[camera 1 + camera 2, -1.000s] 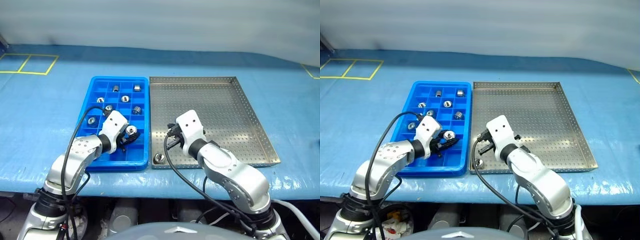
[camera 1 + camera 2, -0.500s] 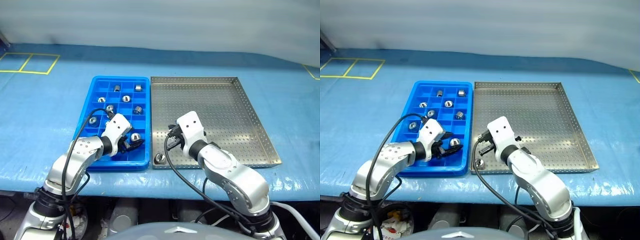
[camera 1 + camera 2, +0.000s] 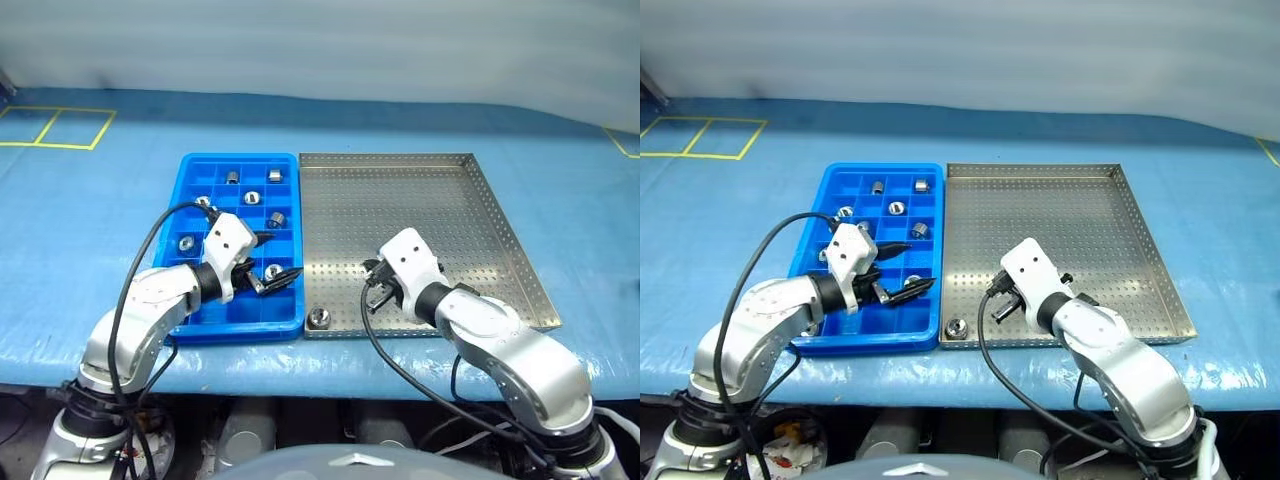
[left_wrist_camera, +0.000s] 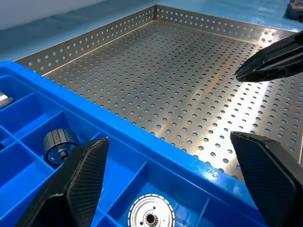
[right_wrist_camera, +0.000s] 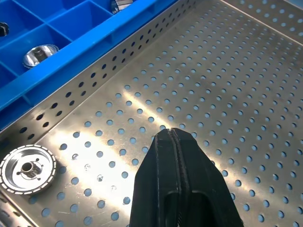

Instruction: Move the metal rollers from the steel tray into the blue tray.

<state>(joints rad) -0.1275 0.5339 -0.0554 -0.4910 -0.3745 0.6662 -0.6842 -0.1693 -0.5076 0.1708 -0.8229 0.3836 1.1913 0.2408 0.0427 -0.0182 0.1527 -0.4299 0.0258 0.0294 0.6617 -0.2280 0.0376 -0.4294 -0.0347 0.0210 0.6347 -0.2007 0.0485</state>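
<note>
My left gripper [image 3: 278, 257] is open above the near right compartments of the blue tray [image 3: 190, 162]. A metal roller [image 3: 272, 270] lies loose in the compartment under it, also visible between the fingers [image 4: 150, 217]. Several more metal rollers [image 3: 251, 197] sit in other compartments. One roller [image 3: 319, 318] lies in the near left corner of the steel tray [image 3: 450, 220], the same roller [image 5: 26, 169] appearing in the right wrist view. My right gripper [image 3: 374, 293] is shut and empty over the steel tray's near part, to the right of that roller.
Both trays sit side by side, touching, on a blue table cover [image 3: 100, 230]. Yellow tape lines [image 3: 60, 125] mark the far left. The table's front edge runs just below the trays. Black cables loop from both wrists.
My left gripper has opened and let go of a roller, which now lies in the blue tray's near right compartment; the hand rose a little. My right gripper slid right, away from the corner roller.
</note>
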